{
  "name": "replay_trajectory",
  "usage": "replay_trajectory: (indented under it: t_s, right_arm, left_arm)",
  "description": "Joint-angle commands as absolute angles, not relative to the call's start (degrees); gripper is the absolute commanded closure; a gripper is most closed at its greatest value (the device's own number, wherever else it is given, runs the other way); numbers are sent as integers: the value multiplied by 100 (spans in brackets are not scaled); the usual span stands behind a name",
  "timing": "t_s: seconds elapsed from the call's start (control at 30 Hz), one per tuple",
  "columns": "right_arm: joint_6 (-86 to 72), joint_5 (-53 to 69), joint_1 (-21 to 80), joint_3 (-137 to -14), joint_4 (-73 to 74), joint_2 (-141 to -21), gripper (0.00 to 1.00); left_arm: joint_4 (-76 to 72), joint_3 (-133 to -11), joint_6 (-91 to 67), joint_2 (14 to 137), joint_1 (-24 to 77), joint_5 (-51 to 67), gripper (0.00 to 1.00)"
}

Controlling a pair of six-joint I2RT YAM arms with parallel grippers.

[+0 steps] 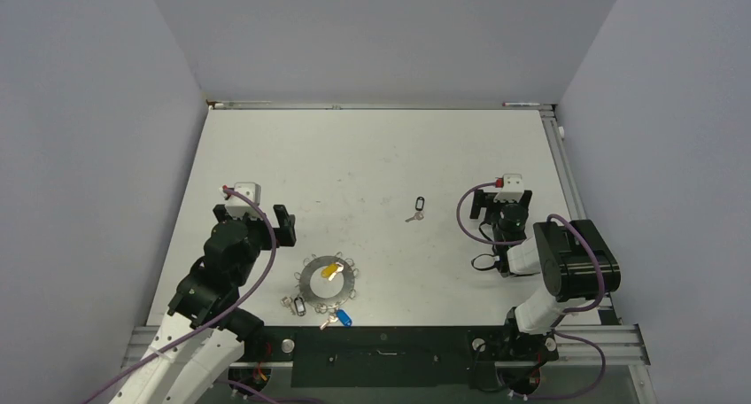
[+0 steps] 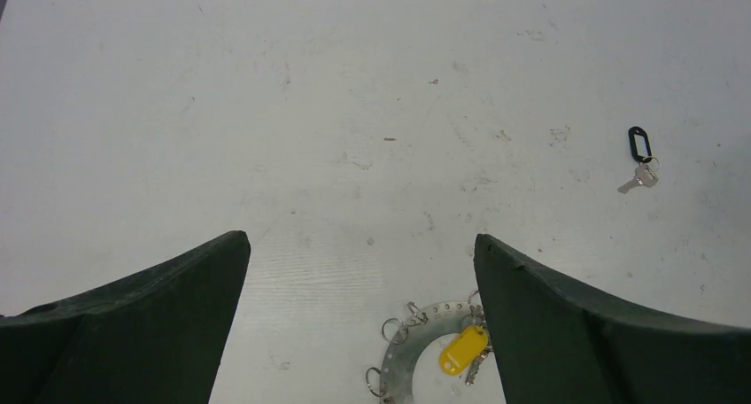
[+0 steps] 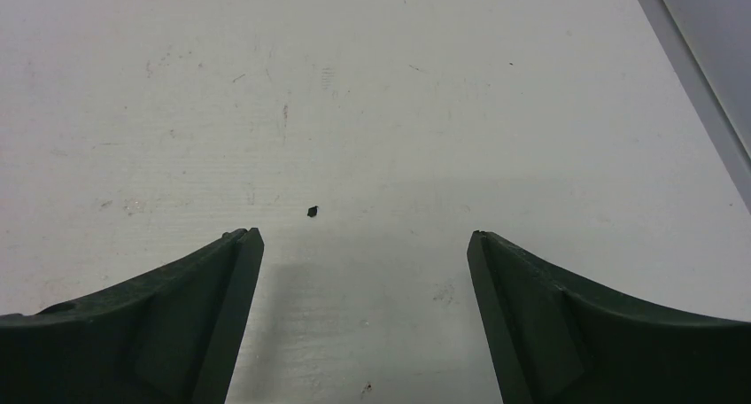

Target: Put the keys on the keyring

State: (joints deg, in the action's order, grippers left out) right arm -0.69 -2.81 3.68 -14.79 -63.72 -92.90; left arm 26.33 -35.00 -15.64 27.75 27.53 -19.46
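Note:
The keyring (image 1: 312, 283) lies flat on the white table near the front, with small wire loops round its rim. A yellow-tagged key (image 1: 330, 268) lies over its opening. A blue-tagged key (image 1: 342, 317) and a black-tagged key (image 1: 298, 306) lie at its near rim; I cannot tell if they are hooked on. Another black-tagged key (image 1: 416, 206) lies alone mid-table. My left gripper (image 1: 254, 218) is open and empty, left of and beyond the ring. Its wrist view (image 2: 360, 238) shows the ring (image 2: 412, 335), the yellow tag (image 2: 463, 349) and the lone key (image 2: 640, 159). My right gripper (image 1: 503, 202) is open and empty over bare table, also seen in its wrist view (image 3: 365, 235).
Grey walls enclose the table on three sides. A metal rail (image 1: 567, 169) runs along the table's right edge. A small black speck (image 3: 312, 212) lies on the table ahead of my right gripper.

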Motion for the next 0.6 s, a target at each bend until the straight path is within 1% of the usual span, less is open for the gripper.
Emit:
replay_trajectory:
  t_s: [0.0,0.47,0.5,0.57]
  right_arm:
    - [-123,-334,325,-1571,-6756,-9267,10]
    - [-151,-414,330,-1590,-6702,-9270,10]
    - [-179,-613,396,-1598,-6679,-9222,10]
    - [-145,-1540,687,-1637,-6499,-8986,10]
  left_arm:
    - [2347,-3569,-1538,2706,2725,-1925,4]
    - [2354,-3544,-1538,2520,2726,-1965,4]
    - [2360,-3542,-1538,2510,2725,-2012,4]
    - [2379,-3551,-1546,2481,2729,-2099,4]
